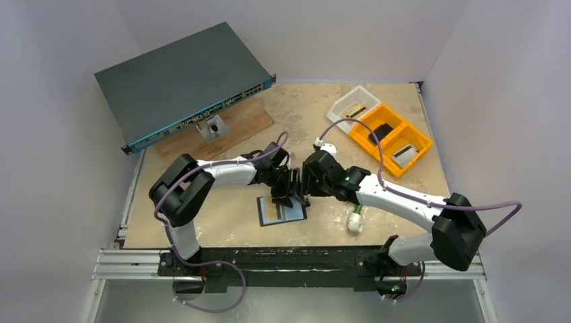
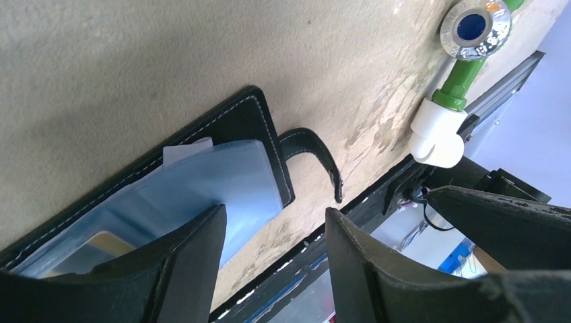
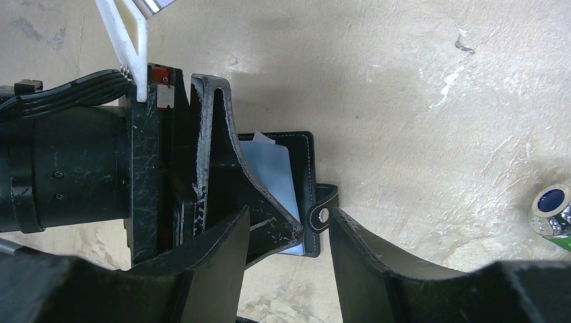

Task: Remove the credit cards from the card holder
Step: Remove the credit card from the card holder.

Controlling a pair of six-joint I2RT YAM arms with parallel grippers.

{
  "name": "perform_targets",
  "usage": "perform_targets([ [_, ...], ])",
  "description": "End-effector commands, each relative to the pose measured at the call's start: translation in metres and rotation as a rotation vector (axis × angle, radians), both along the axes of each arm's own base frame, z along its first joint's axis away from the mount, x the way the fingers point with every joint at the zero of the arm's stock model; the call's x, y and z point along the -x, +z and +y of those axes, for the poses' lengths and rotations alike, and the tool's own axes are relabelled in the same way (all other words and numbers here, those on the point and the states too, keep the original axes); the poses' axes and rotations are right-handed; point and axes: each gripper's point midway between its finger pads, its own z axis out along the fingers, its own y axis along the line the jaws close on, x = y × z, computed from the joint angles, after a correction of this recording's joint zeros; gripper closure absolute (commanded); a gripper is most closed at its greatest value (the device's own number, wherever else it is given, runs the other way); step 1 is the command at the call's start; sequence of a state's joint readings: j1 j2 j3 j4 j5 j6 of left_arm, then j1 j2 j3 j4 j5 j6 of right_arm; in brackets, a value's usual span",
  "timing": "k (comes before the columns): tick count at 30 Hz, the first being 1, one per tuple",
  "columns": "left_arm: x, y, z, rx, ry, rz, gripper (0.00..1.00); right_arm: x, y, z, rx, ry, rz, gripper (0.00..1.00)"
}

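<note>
Reaching to mid-table, the left gripper [image 2: 276,259] has its jaws apart, one finger [image 2: 195,269] over the cards [image 2: 229,178]. They sit tucked in the open wallet [image 2: 250,111], flat on the table [image 1: 222,229]. The right gripper [image 3: 288,262] faces it, also parted, straddling the snap strap [image 3: 322,214]. Far right, an orange tray [image 1: 363,140] holds dark pieces.

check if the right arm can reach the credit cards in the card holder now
Probably not cleanly: the left claw sits on the credit cards in the open card holder, directly between them and the right claw. Only the snap strap lies clear before it.
</note>
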State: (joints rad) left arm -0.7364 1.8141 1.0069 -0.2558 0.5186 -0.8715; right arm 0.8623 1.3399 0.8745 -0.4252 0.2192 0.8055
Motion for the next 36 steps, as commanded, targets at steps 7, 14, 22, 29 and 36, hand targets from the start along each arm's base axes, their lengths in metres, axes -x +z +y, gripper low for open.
perform_targets([
  [7, -0.018, 0.043, 0.012, -0.015, 0.016, -0.151, 0.44, 0.0, 0.03, 0.018, -0.112, 0.035, -0.038, 0.53],
  [14, -0.023, 0.047, 0.034, -0.059, 0.048, -0.183, 0.44, 0.0, 0.037, 0.031, -0.152, 0.091, -0.053, 0.54],
  [22, -0.022, 0.039, 0.088, -0.177, 0.16, -0.196, 0.47, 0.007, 0.033, 0.055, -0.228, 0.179, -0.012, 0.6],
  [29, -0.008, 0.023, 0.108, -0.202, 0.179, -0.172, 0.54, 0.011, 0.009, 0.08, -0.267, 0.234, 0.06, 0.64],
  [36, -0.002, 0.015, 0.108, -0.196, 0.18, -0.151, 0.72, 0.014, -0.024, 0.093, -0.279, 0.255, 0.137, 0.7],
])
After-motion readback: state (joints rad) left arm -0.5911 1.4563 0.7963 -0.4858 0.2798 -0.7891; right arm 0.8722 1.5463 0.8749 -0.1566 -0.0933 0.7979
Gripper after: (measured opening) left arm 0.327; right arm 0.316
